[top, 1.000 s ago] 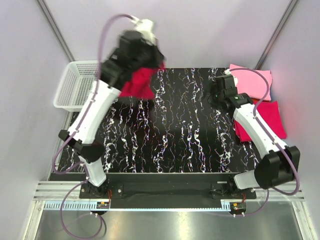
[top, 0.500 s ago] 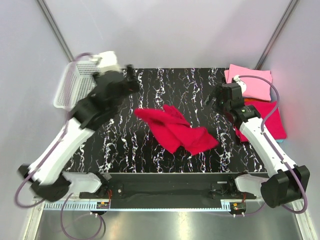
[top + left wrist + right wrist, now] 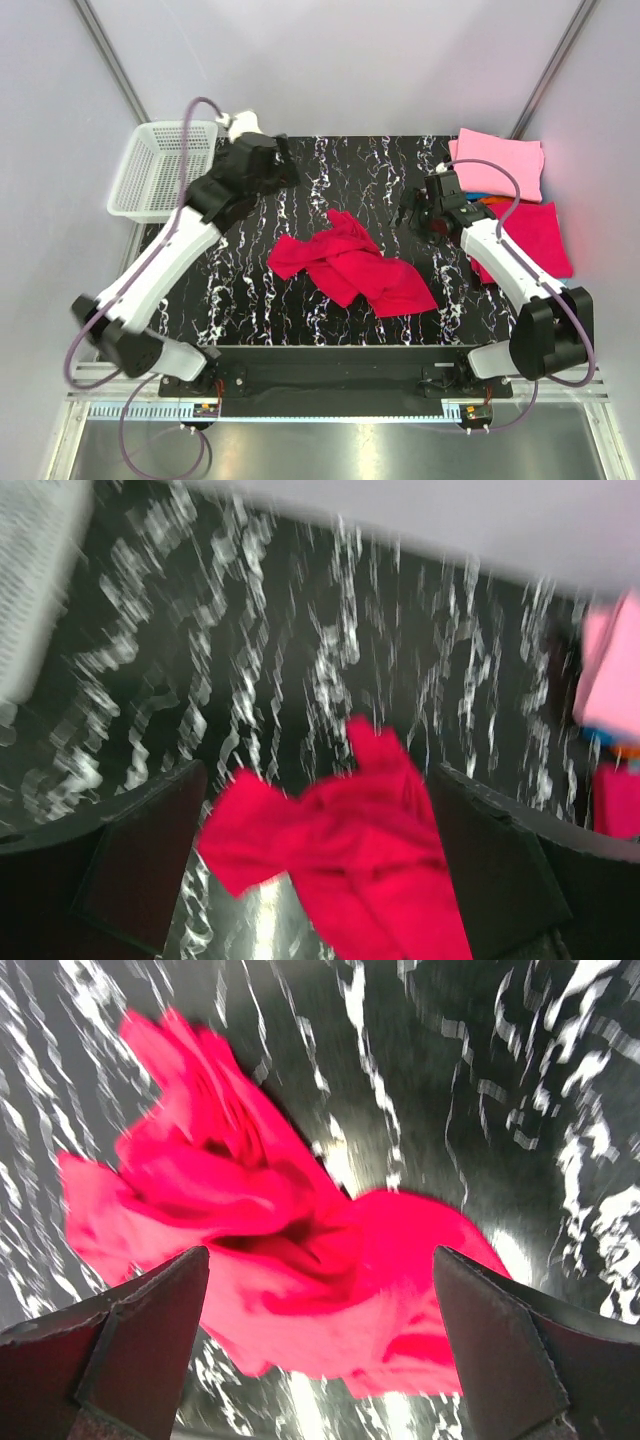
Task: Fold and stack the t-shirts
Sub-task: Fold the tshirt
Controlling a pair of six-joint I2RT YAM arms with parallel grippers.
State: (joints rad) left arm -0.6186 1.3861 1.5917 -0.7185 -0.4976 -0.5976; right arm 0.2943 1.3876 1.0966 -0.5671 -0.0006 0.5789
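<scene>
A crumpled crimson t-shirt [image 3: 350, 265] lies loose in the middle of the black marbled table [image 3: 240, 290]. It also fills the lower part of the left wrist view [image 3: 350, 860] and the centre of the right wrist view [image 3: 270, 1240]. My left gripper [image 3: 288, 172] hovers open above the table behind and to the left of the shirt, with nothing between its fingers [image 3: 140, 860]. My right gripper [image 3: 408, 213] hangs open to the shirt's upper right, its fingers [image 3: 500, 1340] framing the cloth from above. At the right edge lie a folded pink t-shirt [image 3: 500, 165] and a folded red one [image 3: 540, 235].
A white mesh basket [image 3: 160, 170] stands off the table's back left corner. A sliver of orange and turquoise cloth [image 3: 487, 198] shows between the pink and red folded shirts. Grey walls and slanted frame bars enclose the back.
My left gripper opened and let go of the red shirt, which dropped from the back left to the table's middle. The left arm swung down and towards the table's front. My right gripper sank a little towards the shirt.
</scene>
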